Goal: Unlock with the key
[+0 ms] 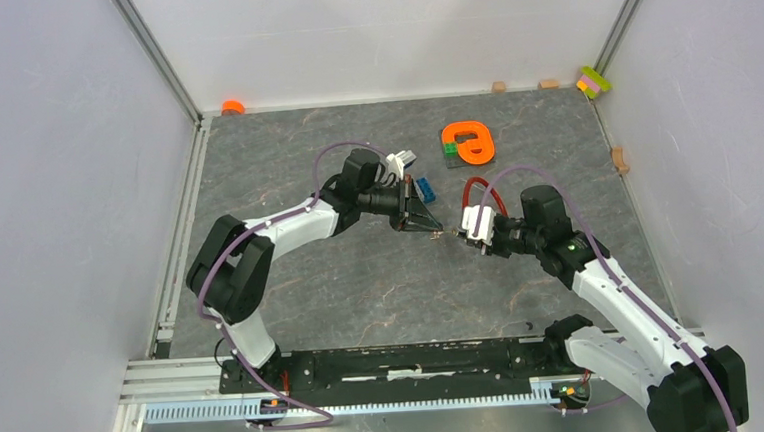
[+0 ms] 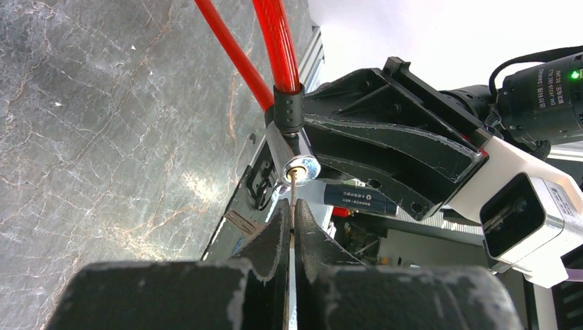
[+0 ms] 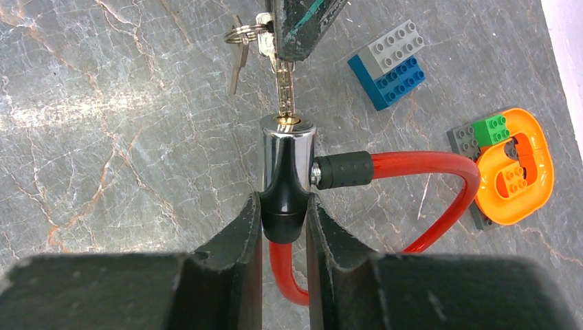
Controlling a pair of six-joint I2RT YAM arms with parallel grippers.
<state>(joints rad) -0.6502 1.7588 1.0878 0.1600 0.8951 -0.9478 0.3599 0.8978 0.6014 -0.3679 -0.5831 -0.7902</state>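
Left gripper (image 3: 297, 27): fingers shut on the head of the thin silver-grey metal key (image 3: 283, 89), pinched flat between the pads. A split ring with a second small key (image 3: 237, 51) hangs loose beside the fingers.

Key long axis: in line with the left gripper's fingers and with the axis of the chrome cylinder lock (image 3: 287, 155). The tip points away from the left gripper, into the brass keyway on the lock's round end face. Most of the blade is outside the lock; depth of entry cannot be told.

Right gripper (image 3: 284, 213): closed on the lock's black base, holding it above the grey marbled table (image 3: 103, 137).

Red cable (image 3: 426, 163) leaves the lock sideways through a black collar and loops back under the right gripper.

Beyond: blue-and-grey toy brick block (image 3: 392, 62), and an orange plastic ring with a green brick (image 3: 515, 168).
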